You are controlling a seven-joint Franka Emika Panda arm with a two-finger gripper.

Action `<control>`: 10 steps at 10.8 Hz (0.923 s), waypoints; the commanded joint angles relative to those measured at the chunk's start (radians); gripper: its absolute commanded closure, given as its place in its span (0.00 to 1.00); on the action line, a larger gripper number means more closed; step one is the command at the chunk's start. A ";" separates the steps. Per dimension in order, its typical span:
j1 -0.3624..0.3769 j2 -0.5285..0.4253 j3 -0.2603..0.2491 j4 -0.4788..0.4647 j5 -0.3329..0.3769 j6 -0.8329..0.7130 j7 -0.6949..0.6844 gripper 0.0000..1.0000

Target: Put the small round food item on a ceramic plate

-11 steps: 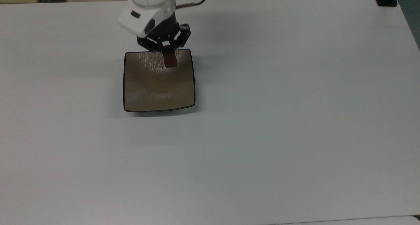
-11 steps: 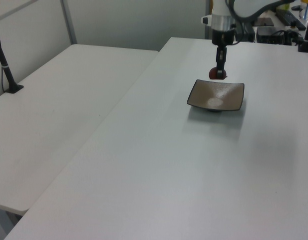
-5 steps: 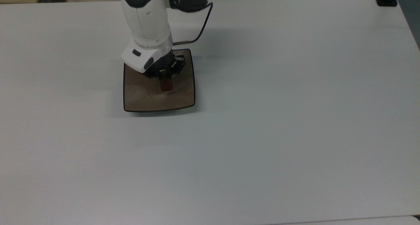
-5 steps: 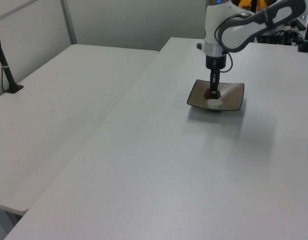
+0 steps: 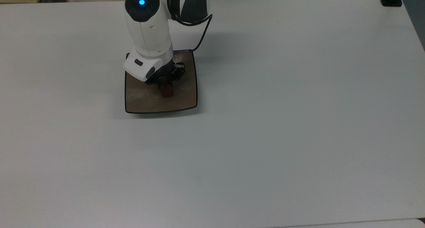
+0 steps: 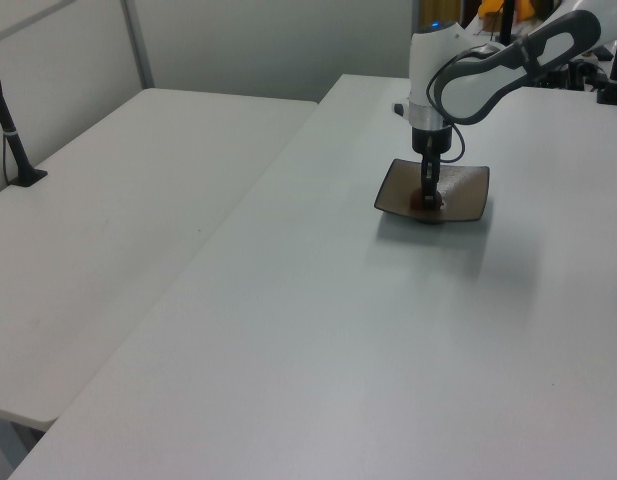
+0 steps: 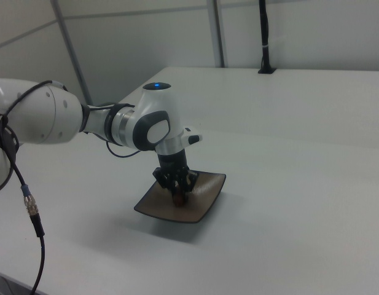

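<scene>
My tool is down over the plate, its fingers opening around the food item. In the top view the reddish-brown lump pokes out just below the black fingers, near the middle of the plate and a little toward the top view's right. In the right view the lump sits between the fingertips of the tool, low against the plate's surface; whether it actually touches the plate, I cannot tell. In the left view the tool points straight down, with the dark lump at its tip over the plate.

The plate is square, tan-brown and glossy, with a thin dark rim, and lies flat on the white tabletop. My arm covers the plate's upper left corner in the top view. A blue light glows on top of the arm's white housing, and a black cable loops from it past the plate's far edge.

A second white table stands beside the tabletop at the left view's left, with a black pole mounted on it. The same black pole rises at the far edge in the right view.
</scene>
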 commanded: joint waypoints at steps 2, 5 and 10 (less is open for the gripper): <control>-0.014 -0.012 -0.005 -0.003 -0.016 0.003 -0.013 0.02; -0.011 -0.064 -0.005 0.003 -0.010 -0.028 -0.007 0.00; 0.013 -0.175 0.004 0.232 -0.004 -0.347 0.168 0.00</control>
